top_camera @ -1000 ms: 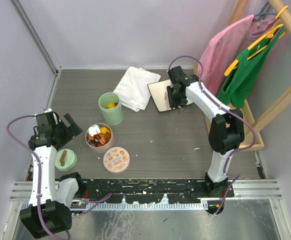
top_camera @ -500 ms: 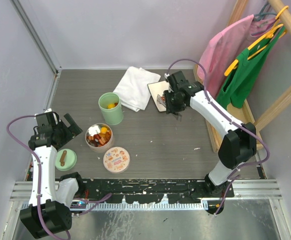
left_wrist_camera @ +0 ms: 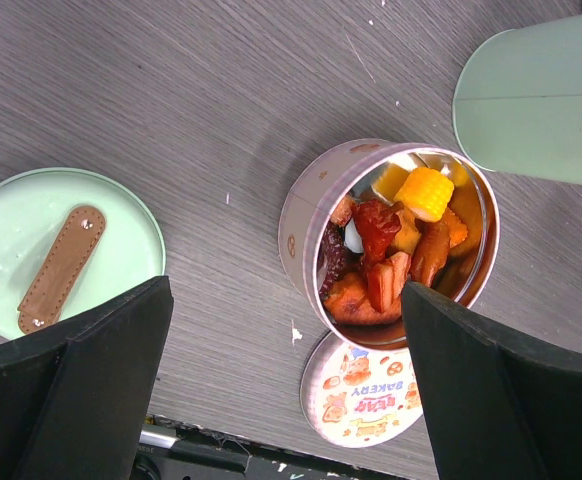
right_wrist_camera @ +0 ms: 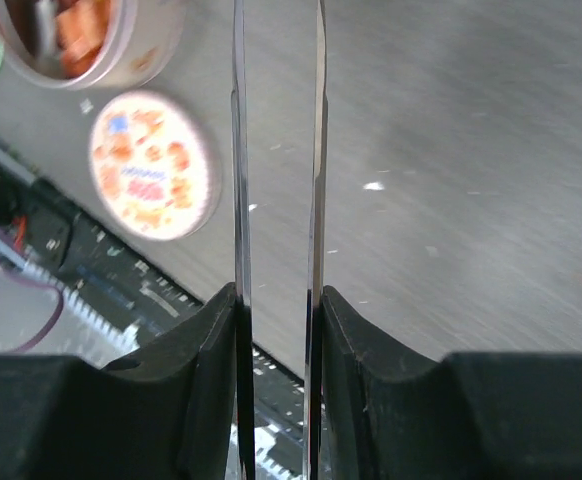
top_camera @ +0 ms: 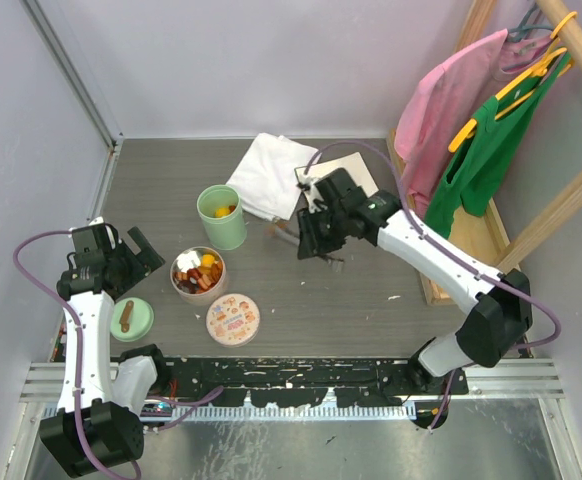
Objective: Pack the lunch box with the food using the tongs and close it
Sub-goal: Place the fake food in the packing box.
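Right end effector (right_wrist_camera: 278, 305) clamps the tongs (right_wrist_camera: 239, 150); left end effector (left_wrist_camera: 286, 300) gapes empty. Tips should stay closed on the food (left_wrist_camera: 383, 232), carrying it to the food tin.

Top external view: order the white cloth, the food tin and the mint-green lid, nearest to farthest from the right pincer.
1. White cloth, just behind the right pincer.
2. Food tin, to its left.
3. Mint-green lid, far left, near edge.

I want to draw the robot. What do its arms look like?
The left arm and right arm are white tubes with chunky black joints. A purple cable loops along each. The left tool and right tool are black.
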Available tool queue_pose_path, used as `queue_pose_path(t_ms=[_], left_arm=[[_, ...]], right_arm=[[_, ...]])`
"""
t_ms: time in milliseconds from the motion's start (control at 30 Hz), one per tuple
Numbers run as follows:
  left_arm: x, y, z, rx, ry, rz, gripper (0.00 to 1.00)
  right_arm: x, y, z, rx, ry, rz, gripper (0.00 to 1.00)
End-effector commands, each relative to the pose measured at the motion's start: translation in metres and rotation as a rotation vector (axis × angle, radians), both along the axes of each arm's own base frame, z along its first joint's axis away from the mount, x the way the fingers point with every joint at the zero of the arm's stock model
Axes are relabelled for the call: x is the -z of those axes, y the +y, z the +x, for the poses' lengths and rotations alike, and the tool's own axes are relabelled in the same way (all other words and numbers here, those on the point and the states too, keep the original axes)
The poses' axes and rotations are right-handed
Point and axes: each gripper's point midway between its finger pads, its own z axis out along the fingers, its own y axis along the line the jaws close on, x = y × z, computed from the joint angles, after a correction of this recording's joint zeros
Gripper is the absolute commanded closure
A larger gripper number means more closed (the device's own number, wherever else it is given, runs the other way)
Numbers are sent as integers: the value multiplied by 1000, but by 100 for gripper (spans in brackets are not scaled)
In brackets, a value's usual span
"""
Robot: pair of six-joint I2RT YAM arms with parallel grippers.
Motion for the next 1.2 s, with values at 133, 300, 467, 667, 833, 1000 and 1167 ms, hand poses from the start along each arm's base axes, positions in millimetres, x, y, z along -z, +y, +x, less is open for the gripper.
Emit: queue_pose_path(t_ms=[133,300,467,667,833,1000,1167], left_arm=[[-13,1,9,12,-57,11,2],[-14,1,8,10,-60,15,2],[-13,0,9,13,-56,10,2],[-14,1,9,12,-62,14,2],[-13,1,9,13,-57,12,2],[-13,1,9,12,-59,12,2],[-13,1,9,12,-57,12,2]], right_arm=[[-36,83,-47,-203,-65,163,66],[-36,104,-57,-261,-73,140,66],[-31,117,-61,-295,-81,97,66],[-20,133,-62,-335,-78,51,66],[-13,149,-65,-376,-77,14,65],[-8,170,-73,-425,-77,4,64],[-7,192,-75,-462,-87,-1,63]])
